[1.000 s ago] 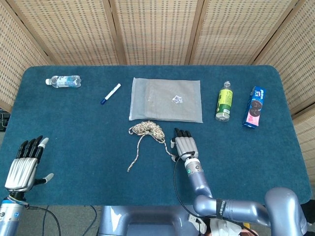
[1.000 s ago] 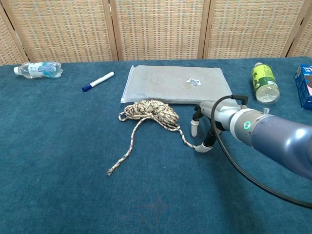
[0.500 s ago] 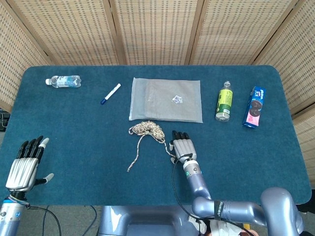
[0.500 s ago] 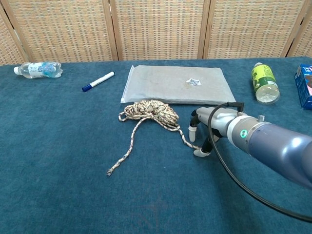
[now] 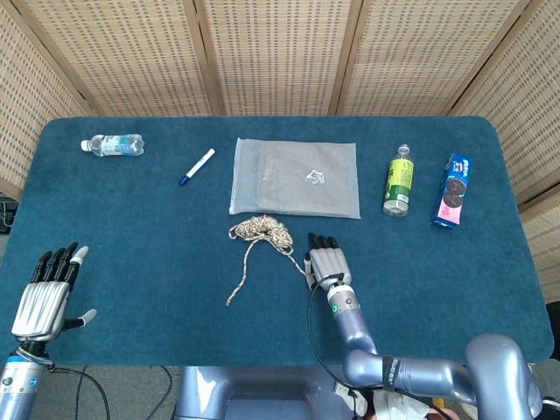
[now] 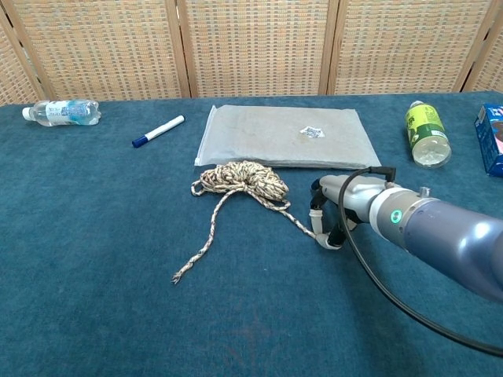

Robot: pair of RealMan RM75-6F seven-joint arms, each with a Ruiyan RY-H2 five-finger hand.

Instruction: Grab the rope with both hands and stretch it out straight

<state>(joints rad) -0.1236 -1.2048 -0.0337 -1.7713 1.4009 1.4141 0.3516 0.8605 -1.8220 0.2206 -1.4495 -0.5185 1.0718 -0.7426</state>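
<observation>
The rope lies mid-table as a small beige coil. One loose tail runs to the front left and ends on the cloth. The other strand runs right to my right hand. That hand rests palm down on the table, and in the chest view my right hand pinches this strand's end between thumb and a fingertip. My left hand hovers off the table's front left corner, far from the rope, fingers straight and spread, holding nothing. The chest view does not show it.
Behind the coil lies a flat grey pouch. A marker and a lying water bottle are at the back left. A green bottle and a blue cookie box are at the right. The table has a blue cloth.
My right hand's thumb and fingertip, apart a second ago, have come together on the rope's right end. My left hand has not moved, and the coil lies as before.
</observation>
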